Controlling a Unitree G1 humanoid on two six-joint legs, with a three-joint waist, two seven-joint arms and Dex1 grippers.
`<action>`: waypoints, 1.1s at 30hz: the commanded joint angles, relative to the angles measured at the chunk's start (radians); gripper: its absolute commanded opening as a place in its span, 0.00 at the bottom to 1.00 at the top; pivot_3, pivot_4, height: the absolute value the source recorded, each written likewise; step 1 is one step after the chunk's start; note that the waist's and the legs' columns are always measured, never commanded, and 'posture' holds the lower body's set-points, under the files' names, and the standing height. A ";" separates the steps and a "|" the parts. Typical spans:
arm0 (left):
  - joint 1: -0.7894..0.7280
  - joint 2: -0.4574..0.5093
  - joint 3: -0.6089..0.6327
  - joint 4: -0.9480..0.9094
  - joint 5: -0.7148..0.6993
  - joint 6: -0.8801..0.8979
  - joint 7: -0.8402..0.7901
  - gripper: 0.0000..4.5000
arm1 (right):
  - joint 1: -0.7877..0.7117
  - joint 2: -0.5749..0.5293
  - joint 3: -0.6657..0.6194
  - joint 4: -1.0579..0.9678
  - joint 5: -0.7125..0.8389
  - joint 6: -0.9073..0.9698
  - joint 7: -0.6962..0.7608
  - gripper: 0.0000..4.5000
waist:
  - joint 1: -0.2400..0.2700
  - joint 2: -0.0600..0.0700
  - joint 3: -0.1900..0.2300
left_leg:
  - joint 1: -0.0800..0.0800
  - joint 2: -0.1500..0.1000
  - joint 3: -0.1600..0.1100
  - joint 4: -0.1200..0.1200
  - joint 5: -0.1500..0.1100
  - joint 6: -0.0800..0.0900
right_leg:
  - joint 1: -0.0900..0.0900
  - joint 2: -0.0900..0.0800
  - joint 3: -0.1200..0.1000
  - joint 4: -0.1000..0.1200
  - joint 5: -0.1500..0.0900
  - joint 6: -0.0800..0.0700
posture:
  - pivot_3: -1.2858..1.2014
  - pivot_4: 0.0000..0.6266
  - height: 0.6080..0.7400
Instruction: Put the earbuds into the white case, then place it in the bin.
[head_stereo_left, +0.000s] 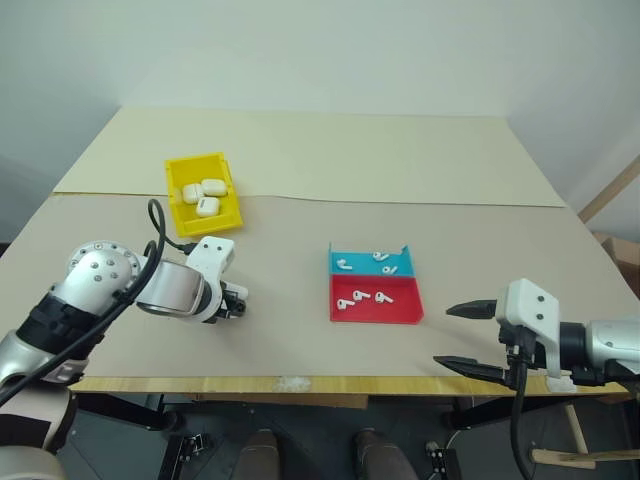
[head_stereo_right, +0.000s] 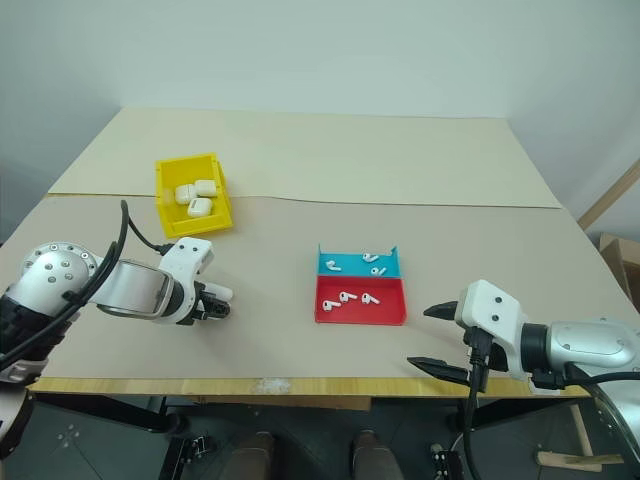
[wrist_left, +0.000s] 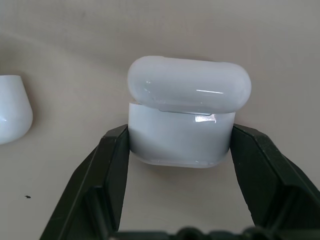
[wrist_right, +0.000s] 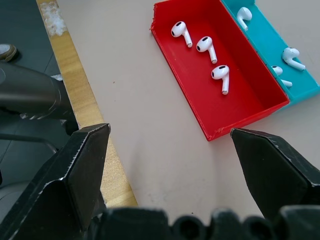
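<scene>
Left wrist view: left pincer (wrist_left: 180, 145) clamps the white case (wrist_left: 182, 115); right pincer (head_stereo_left: 462, 336) gapes empty.

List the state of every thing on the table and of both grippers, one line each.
white case: upright on the table, lid ajar, clamped between the fingers.
left gripper: shut on the white case.
right gripper: open, holding nothing.
earbuds: loose in the red-and-blue tray.
bin: holds three closed cases.

You are seeing a second white object (wrist_left: 12, 107) being cut off by the left wrist view's edge; its identity is staying unclear.
</scene>
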 joint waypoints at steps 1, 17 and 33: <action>-0.006 0.002 0.010 -0.017 -0.006 0.001 -0.007 0.62 | -0.020 0.000 -0.013 -0.009 -0.001 -0.002 -0.009 1.00 | 0.000 0.000 0.000 | 0.000 0.000 0.000 0.000 0.000 0.000 | 0.000 0.000 0.000 0.000 0.000 0.000 | 0.52 0.24 1.00; 0.273 0.027 0.378 -0.546 0.689 -0.442 -0.785 0.62 | -0.138 -0.005 -0.004 0.044 -0.030 -0.082 0.008 1.00 | -0.012 0.005 -0.001 | 0.000 0.000 0.003 -0.003 0.000 0.000 | 0.000 0.000 0.002 -0.006 0.001 0.001 | 0.52 0.24 1.00; 0.605 -0.426 0.422 -0.299 1.189 -1.259 -1.681 0.62 | -0.822 -0.167 0.609 -0.011 -0.185 0.326 0.107 1.00 | 0.004 0.004 -0.001 | -0.020 0.002 0.002 0.001 0.001 -0.001 | -0.018 0.000 0.001 -0.007 0.005 0.001 | 0.52 0.24 1.00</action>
